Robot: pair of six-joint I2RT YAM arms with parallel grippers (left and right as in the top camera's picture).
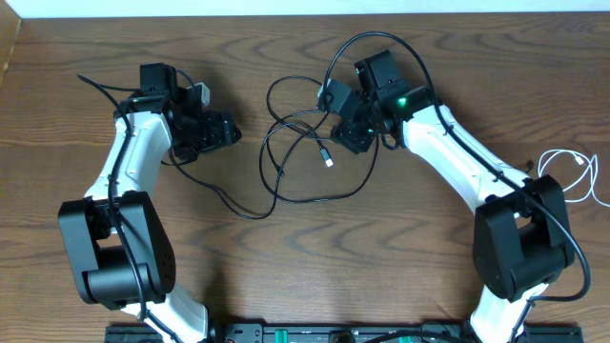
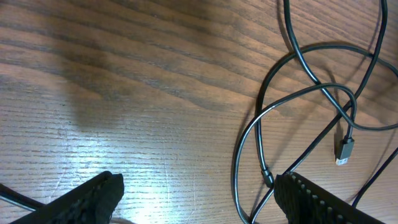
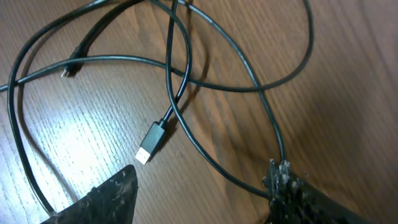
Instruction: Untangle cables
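We see the two black cables (image 3: 257, 91) lying in a loose tangle on the middle of the table (image 1: 57, 114), between the two arms. Their loops cross over one another several times, and one long strand trails out toward the left arm. A flat USB plug (image 3: 151, 142) lies on the wood inside the tangle, just in front of the right gripper (image 1: 345, 141); a smaller plug (image 3: 68, 70) lies further off among the loops. The white cable (image 1: 589, 164) lies by itself at the table's right edge, well apart from the black ones and beside the right arm's elbow. The left gripper (image 1: 229, 133) hovers at the left side of the tangle with its jaws spread wide and only bare wood between them; it grips nothing, though one loop runs close by one of its fingers (image 2: 317, 202). The right gripper hovers over the right side of the tangle, its jaws also apart and nothing clamped between them. One black strand runs right up to the tip of one finger (image 3: 292, 193), and we cannot tell whether it touches it or passes beneath.
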